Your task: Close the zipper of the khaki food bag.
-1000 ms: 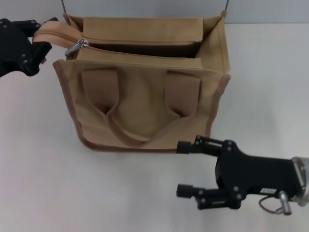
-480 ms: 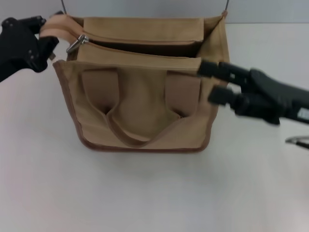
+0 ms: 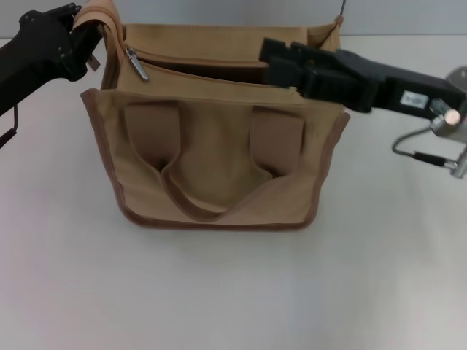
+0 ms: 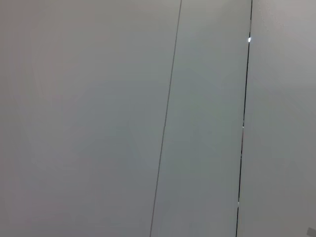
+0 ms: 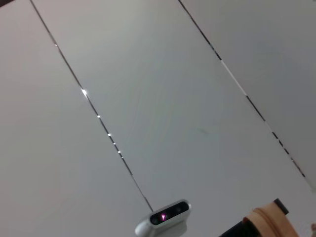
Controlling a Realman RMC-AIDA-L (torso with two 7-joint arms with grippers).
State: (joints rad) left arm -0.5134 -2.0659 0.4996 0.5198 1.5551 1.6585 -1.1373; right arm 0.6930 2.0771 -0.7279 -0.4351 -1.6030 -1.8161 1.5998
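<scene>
The khaki food bag [image 3: 219, 157] stands upright mid-table in the head view, its top open. The zipper [image 3: 182, 64] runs along the top, with its silver pull tab [image 3: 136, 64] near the bag's left end. My left gripper [image 3: 86, 30] is at the bag's top left corner, shut on the zipper's tan fabric end [image 3: 102, 18] and holding it raised. My right gripper [image 3: 268, 62] is open and hovers over the open top, right of the middle and apart from the pull tab. The right wrist view shows the tan fabric end [image 5: 270, 222] at its edge.
The bag stands on a white table [image 3: 219, 292]. A grey wall lies behind it. The left wrist view shows only wall panels [image 4: 123, 118]. The right wrist view shows wall panels and a small white device [image 5: 164, 218] with a pink light.
My right arm has swung from the table's front right up and across to above the bag's open top. My left gripper has lifted the zipper's fabric end higher.
</scene>
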